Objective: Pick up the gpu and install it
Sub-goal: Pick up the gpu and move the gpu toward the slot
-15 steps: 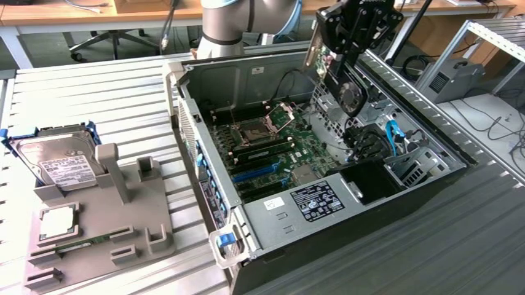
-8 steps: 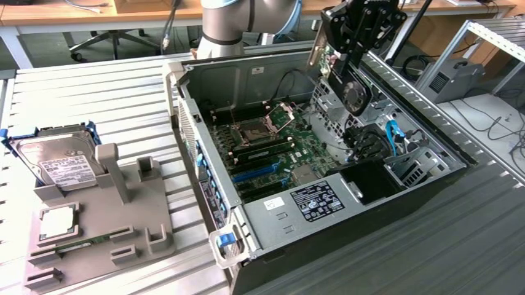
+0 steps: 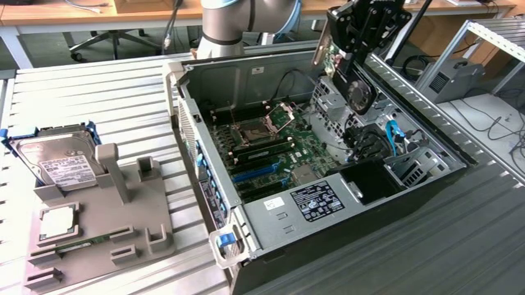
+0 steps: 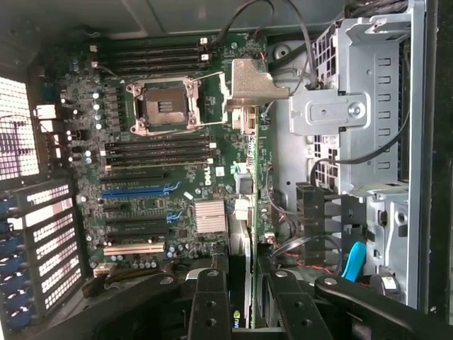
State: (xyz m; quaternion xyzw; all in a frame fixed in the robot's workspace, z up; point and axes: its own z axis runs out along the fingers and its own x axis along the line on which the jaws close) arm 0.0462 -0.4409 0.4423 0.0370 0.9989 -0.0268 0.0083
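Observation:
The gpu, a green board with a round black fan and a silver end bracket, hangs upright above the far right side of the open computer case. My gripper is shut on its upper edge. In the wrist view the gripper has its black fingers on either side of the card's thin edge. Below lies the motherboard with its blue expansion slot and black slots.
A metal drive cage and loose cables stand beside the motherboard. On the exterior view's left, a grey holder carries a silver hard drive, a square chip and a narrow memory stick.

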